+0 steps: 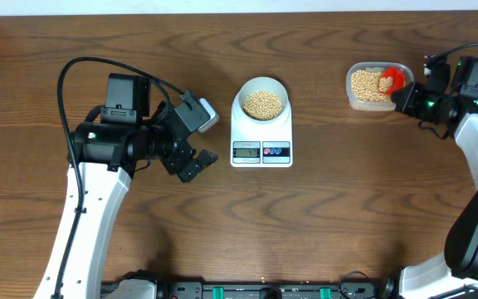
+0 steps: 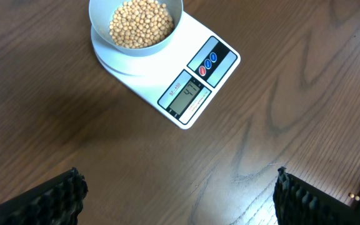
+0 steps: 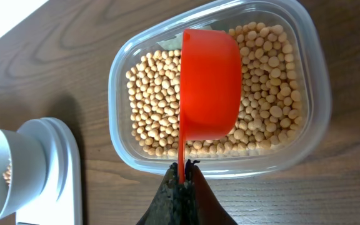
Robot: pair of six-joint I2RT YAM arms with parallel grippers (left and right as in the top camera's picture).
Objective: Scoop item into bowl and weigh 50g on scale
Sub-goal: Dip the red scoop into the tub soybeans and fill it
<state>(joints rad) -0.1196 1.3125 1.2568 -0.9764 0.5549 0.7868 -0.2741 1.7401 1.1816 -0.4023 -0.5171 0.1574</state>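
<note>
The pale bowl stands on the white scale at mid table and holds tan beans. The bowl and scale also show in the left wrist view; the display is lit. My left gripper is open and empty, left of the scale. My right gripper is shut on the handle of a red scoop. The scoop sits on its side over the beans in the clear tub, at the back right.
The scale and bowl show at the left edge of the right wrist view. The table's far edge runs just behind the tub. A black cable loops over the left arm.
</note>
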